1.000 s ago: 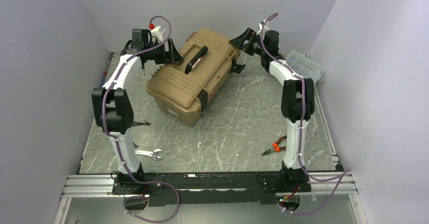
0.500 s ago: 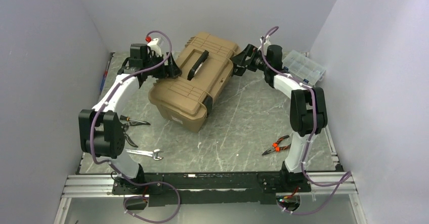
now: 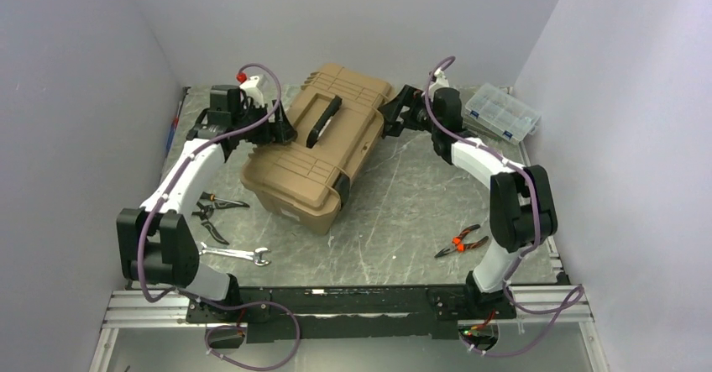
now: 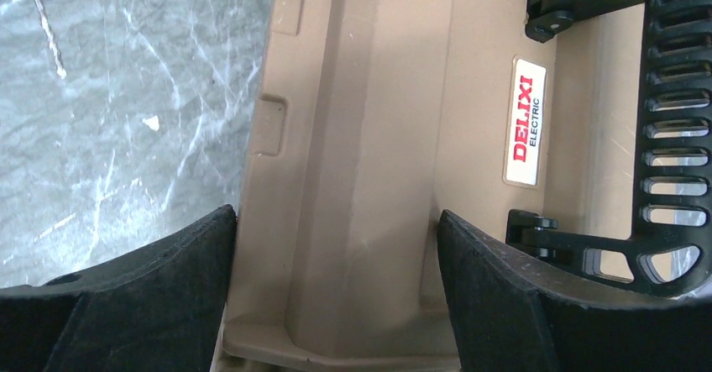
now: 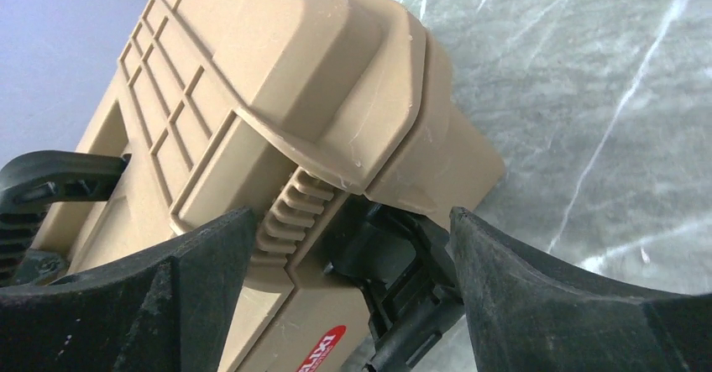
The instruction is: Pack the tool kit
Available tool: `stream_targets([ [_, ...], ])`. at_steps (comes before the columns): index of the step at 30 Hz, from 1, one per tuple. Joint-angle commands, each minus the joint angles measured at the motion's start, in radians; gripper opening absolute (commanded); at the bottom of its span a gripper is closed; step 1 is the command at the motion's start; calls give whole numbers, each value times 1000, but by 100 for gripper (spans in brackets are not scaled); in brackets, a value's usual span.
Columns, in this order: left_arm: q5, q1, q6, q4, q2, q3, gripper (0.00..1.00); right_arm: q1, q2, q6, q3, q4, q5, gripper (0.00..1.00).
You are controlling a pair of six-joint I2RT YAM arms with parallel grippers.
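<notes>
The tool kit [image 3: 315, 158] is a tan hard case with its lid down and a black handle [image 3: 322, 121], lying askew at the back middle of the table. My left gripper [image 3: 281, 127] sits on its left side. In the left wrist view its jaws [image 4: 336, 214] stand wide across the lid's raised edge [image 4: 361, 179], both pads against it, near the red-lettered label [image 4: 525, 120]. My right gripper [image 3: 391, 120] is at the case's right end. There its jaws [image 5: 353, 212] span the ribbed lid corner and a black latch [image 5: 395, 263], touching both.
Loose tools lie on the marble top: orange-tipped pliers [image 3: 217, 203], black pliers [image 3: 210, 229] and a wrench [image 3: 243, 255] at the near left, red-handled pliers [image 3: 460, 242] at the near right. A clear organiser case [image 3: 502, 112] stands at the back right. A screwdriver [image 3: 174, 128] lies along the left wall.
The tool kit has shifted toward the near side together with both grippers. Both arms have folded lower, their elbows swinging outward and down.
</notes>
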Motion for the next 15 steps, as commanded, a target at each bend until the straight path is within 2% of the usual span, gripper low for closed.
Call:
stream_targets([
  [1, 224, -105, -32, -162, -65, -43, 85, 171, -85, 47, -116, -87, -94, 88],
  [7, 208, -124, -16, -198, -180, -129, 85, 229, -224, 68, -280, -81, -25, 88],
  [10, 186, -124, -8, -213, -212, -146, 85, 231, -271, 76, -312, -95, 5, 89],
  [12, 144, -124, 13, -249, -210, -113, 87, 230, -280, 50, -281, -160, 39, 92],
  [15, 54, -124, 51, -332, -195, 18, 89, 215, -295, 23, -226, -255, 91, 97],
])
